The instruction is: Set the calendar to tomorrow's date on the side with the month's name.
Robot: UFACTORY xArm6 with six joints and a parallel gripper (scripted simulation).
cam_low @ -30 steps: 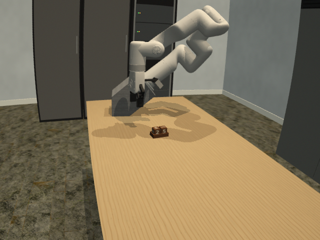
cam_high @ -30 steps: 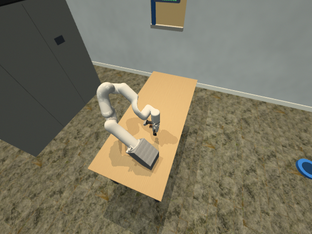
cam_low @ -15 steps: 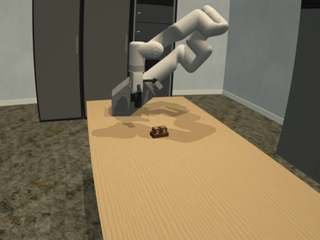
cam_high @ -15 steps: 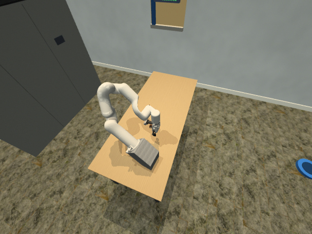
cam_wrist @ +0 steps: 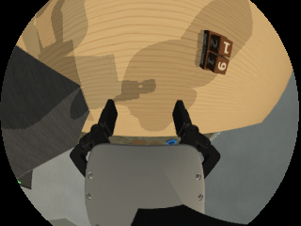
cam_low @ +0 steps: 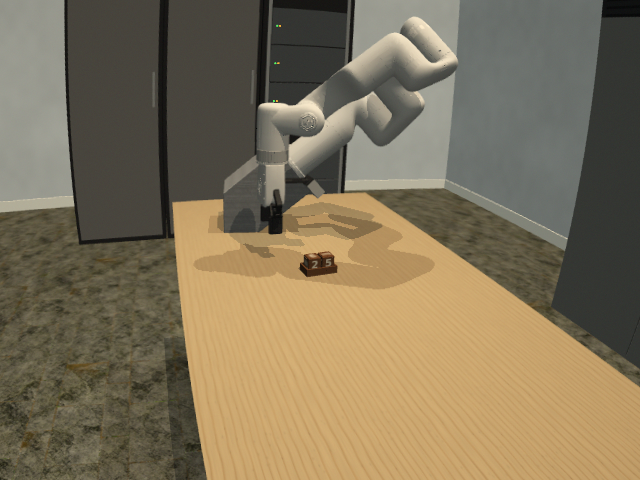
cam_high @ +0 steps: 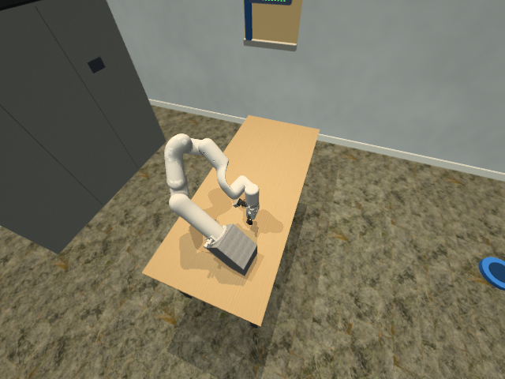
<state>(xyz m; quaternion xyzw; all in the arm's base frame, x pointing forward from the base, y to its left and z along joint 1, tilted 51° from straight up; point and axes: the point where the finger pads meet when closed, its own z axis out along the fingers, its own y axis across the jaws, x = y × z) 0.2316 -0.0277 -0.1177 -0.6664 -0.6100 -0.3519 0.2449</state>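
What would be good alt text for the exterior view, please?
A small brown block calendar showing 2 and 5 stands on a light wooden table; behind it, a white robot arm holds its open black-fingered gripper above the tabletop.

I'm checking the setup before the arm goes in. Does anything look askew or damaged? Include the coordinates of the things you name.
Nothing stands out: in the exterior view both cubes (cam_low: 318,260) (cam_wrist: 217,53) sit side by side in the tray (cam_low: 318,270), squared up, with no visible damage.

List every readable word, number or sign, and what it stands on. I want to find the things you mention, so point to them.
"2", "5": cubes (cam_low: 312,262) (cam_wrist: 225,46), exterior view.
"1", "9" (possibly 6): cube tops, wrist view.
"2", "1": cubes' darker sides, wrist view.
Tray (cam_low: 318,271) (cam_wrist: 203,53): nothing legible.
Wall display (cam_high: 269,1), arm emblem (cam_low: 308,122): unreadable.
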